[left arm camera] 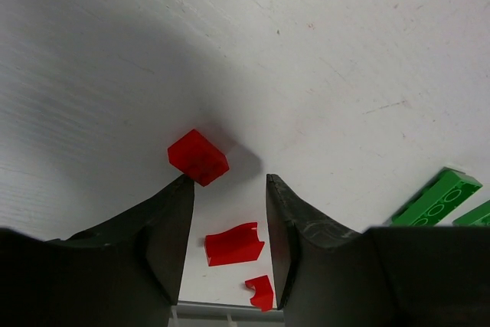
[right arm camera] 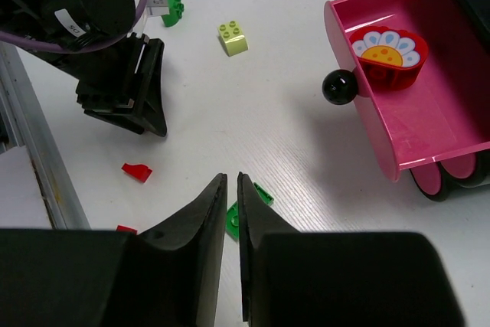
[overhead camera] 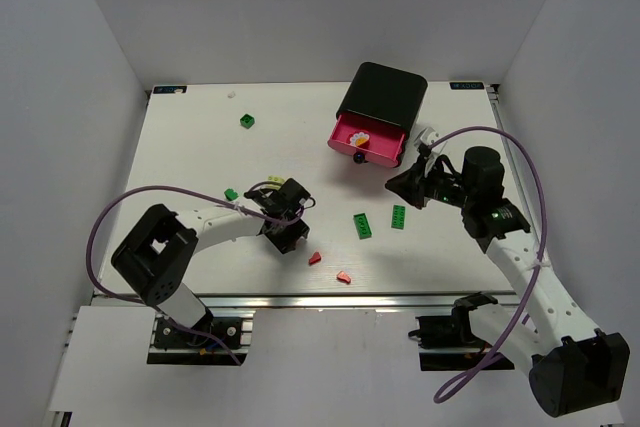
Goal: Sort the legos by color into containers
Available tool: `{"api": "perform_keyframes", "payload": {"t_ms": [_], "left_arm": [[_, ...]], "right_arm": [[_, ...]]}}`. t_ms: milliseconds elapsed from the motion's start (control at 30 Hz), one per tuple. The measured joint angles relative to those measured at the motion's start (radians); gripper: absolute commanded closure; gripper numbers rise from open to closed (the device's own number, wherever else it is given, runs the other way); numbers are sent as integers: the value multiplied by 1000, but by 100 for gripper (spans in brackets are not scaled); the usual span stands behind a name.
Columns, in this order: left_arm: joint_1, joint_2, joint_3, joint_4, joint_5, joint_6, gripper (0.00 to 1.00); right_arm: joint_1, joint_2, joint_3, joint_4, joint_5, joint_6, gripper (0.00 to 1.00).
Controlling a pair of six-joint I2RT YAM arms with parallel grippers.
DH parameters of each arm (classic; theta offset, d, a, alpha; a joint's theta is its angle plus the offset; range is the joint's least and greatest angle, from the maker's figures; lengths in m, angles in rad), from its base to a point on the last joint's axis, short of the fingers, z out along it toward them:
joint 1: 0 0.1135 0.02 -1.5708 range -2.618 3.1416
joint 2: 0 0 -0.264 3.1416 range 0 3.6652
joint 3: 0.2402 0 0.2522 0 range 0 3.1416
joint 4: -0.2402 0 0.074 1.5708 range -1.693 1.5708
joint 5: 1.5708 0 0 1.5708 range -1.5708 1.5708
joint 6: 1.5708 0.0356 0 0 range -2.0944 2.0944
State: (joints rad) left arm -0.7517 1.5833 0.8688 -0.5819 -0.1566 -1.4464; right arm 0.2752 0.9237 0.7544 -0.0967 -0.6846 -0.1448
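Observation:
My left gripper is open and empty, low over the table. In the left wrist view a red brick lies just past its left fingertip, and two red bits lie between the fingers. Two red bits show in the top view. My right gripper is shut and empty, above the two dark green flat bricks. The black cabinet has one pink drawer pulled open. A red flower-printed piece lies in it.
A green cube sits at the far left. A lime-yellow block and a small green brick lie by the left arm. Purple cables loop over both arms. The drawer knob faces the front of the table.

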Motion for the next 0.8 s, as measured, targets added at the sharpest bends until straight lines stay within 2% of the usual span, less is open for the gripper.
{"api": "perform_keyframes", "payload": {"t_ms": [500, 633, 800], "left_arm": [[41, 15, 30, -82, -48, 1, 47], [55, 34, 51, -108, -56, 14, 52], [64, 87, 107, -117, -52, 44, 53]], "right_arm": [[-23, -19, -14, 3, -13, 7, 86], [-27, -20, -16, 3, -18, 7, 86], [-31, -22, -16, 3, -19, 7, 87]]}}
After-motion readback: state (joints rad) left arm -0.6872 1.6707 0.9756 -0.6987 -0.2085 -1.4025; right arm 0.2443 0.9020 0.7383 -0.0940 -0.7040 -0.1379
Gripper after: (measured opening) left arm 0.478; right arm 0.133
